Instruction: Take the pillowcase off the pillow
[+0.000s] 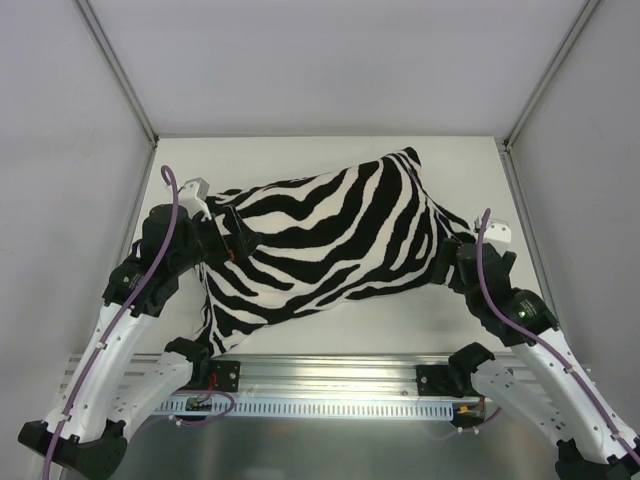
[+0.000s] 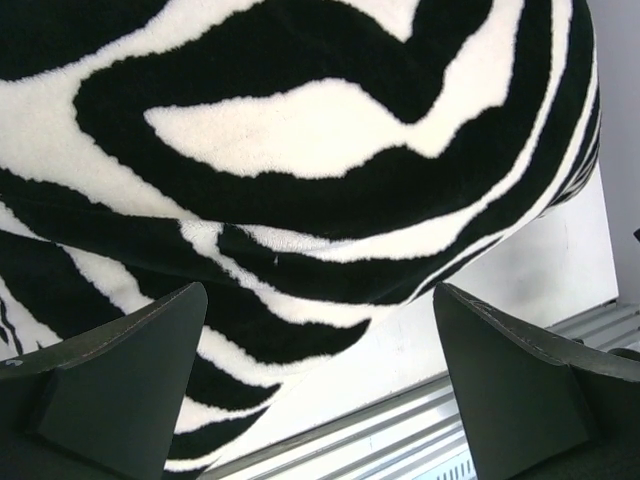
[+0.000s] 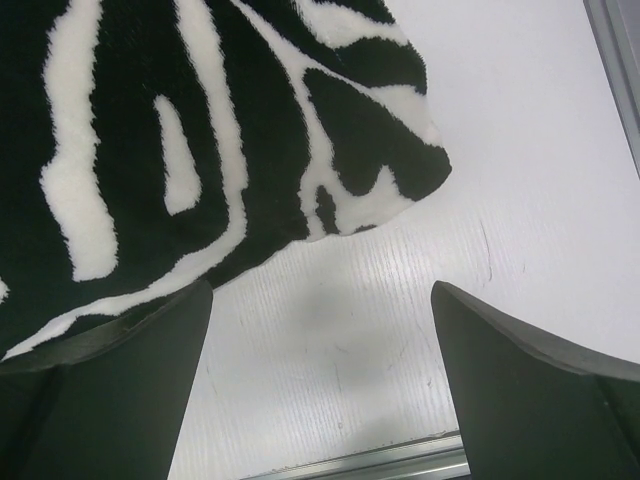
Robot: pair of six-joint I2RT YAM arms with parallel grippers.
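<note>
White table (image 1: 300, 160); plain grey walls (image 1: 330, 60); aluminium rail (image 1: 330, 370) along near edge; lighting apparently even.

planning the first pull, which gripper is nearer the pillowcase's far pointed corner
Right. The right gripper sits at the right edge of the zebra pillowcase, just on the near side of its far corner; the left gripper is at the opposite left edge, across the cushion.

the pillowcase (image 1: 330, 245) is black-and-white zebra-striped, the table (image 1: 440, 315) plain white, its near rail (image 1: 330, 370) silver.
</note>
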